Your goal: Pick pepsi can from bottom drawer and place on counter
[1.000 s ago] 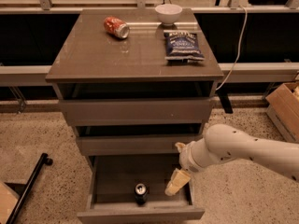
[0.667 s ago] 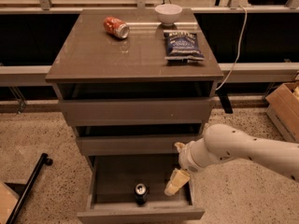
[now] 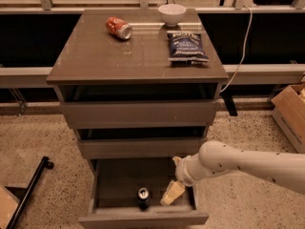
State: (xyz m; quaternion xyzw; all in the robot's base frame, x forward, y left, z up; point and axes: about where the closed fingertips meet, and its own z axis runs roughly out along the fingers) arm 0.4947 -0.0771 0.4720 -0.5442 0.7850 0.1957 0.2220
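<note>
A grey-brown cabinet of three drawers is seen from the front and slightly above, standing on a speckled floor. The bottom drawer (image 3: pixel 143 219), the lowest and deepest, with a flat front and no handle, is pulled out; the two shallower drawers above it are pushed in. Inside it, near the front panel, the small dark pepsi can (image 3: pixel 143 196) stands upright with its silver top and pull tab showing. A white robot arm (image 3: pixel 248 163) reaches in from the right, and its cream-coloured gripper (image 3: pixel 171 193) is lowered into the drawer just beside the can, on the can's right, apparently not touching it. The gripper is open. The can is not yet held, so the step in hand is judged to be the approach before the grasp. The next move would call for the gripper to be shifted left around the can, closed on it, and lifted clear of the drawer. On the glossy grey-brown counter (image 3: pixel 119 56) lie a dented red-orange can (image 3: pixel 118 27), a white bowl (image 3: pixel 172 13) and a dark blue snack bag (image 3: pixel 188 46).
</note>
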